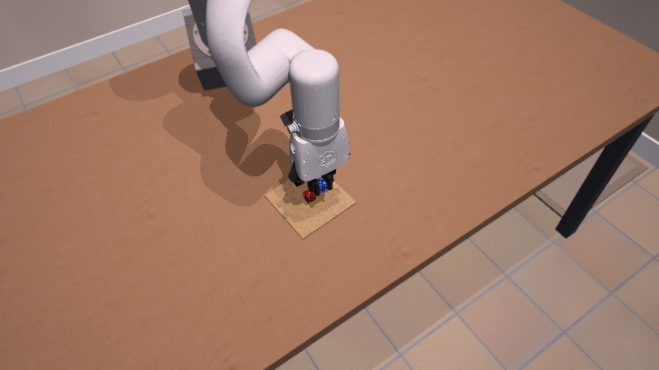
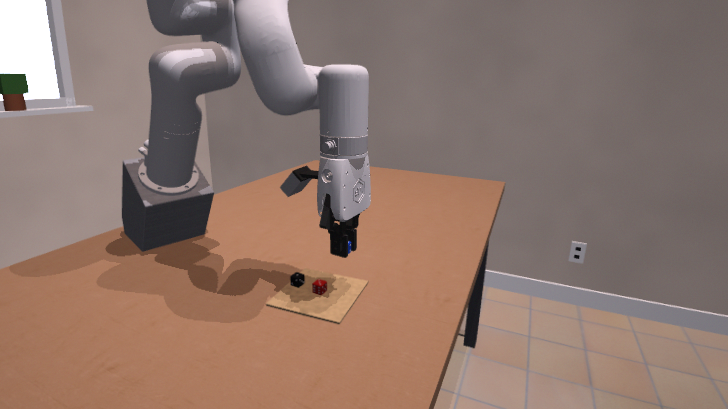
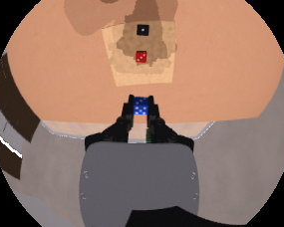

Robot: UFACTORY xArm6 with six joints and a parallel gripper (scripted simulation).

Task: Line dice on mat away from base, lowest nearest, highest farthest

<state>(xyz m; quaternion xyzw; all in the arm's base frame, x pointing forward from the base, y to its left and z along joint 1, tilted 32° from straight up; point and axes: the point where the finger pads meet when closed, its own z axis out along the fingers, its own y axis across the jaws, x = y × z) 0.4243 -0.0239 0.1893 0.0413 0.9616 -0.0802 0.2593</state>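
A tan mat [image 1: 306,229] [image 2: 338,311] [image 3: 121,78] lies flat on the table. A black die [image 1: 299,182] [image 2: 297,279] [image 3: 142,30] stands on its base-side part, one pip up, partly hidden in the top view. A red die [image 1: 309,195] [image 2: 319,287] [image 3: 141,57] stands apart from it, farther from the base, with what looks like three pips up. My gripper [image 1: 321,187] [image 2: 344,249] [image 3: 141,102] is shut on a blue die [image 1: 322,185] [image 2: 349,246] [image 3: 141,106] and holds it in the air, above the height of the other dice. Its upper face shows several pips, count unclear.
The robot's base [image 1: 211,71] [image 2: 166,218] stands at the table's edge, beyond the black die's side of the mat. The arm's shadow falls across the table [image 1: 437,103] [image 2: 214,355] and part of the mat.
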